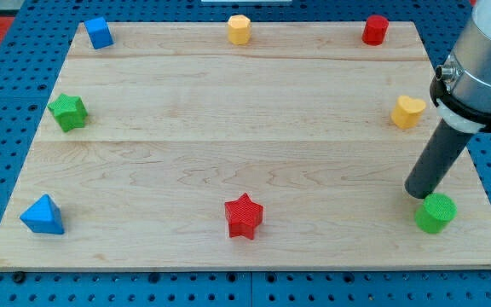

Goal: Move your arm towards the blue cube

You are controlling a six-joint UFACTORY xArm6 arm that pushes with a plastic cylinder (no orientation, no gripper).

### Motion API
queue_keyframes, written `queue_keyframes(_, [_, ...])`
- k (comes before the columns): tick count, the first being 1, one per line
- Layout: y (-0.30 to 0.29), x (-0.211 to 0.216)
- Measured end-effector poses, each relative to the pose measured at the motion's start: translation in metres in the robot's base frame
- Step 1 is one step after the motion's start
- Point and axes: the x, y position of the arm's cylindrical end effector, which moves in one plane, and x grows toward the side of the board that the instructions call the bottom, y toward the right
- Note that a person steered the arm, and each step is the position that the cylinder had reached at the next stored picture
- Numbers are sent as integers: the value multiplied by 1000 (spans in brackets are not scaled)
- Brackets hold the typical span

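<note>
A pale wooden board (245, 128) lies on a blue pegboard bench, and the small coloured blocks sit spread around its edges. The blue cube (99, 32) is in the upper left of the frame, close to the board's top corner, with nothing touching it. There is no claw on this arm to be apart or together, only a straight dark rod, and my tip (418, 194) rests in the lower right of the frame, just beside the green cylinder (436, 212) and well apart from the cube, almost the full diagonal away. The cube looks light, hard and stiff, likely plastic, and I would guess it slides easily on the smooth wood; it cannot be gripped, so contact is best made flat against the middle of a side face, or it may spin off. Counting: eight blocks in all, two blue (the cube and a blue pyramid-like block (43, 215) lower left), two green (the cylinder and a green star (67, 112)), two red (a red star (244, 216) and a red cylinder (375, 30)), two yellow (a yellow hexagonal block (239, 29) and a yellow heart (407, 112))
</note>
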Motion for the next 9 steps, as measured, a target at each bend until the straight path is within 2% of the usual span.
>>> queue_keyframes(1, [-8, -3])
queue_keyframes(2, [-65, -49])
queue_keyframes(4, [-215, -163])
queue_keyframes(5, [-299, -181])
queue_keyframes(6, [-394, -182])
queue_keyframes(7, [-492, -207])
queue_keyframes(9, [-511, -226])
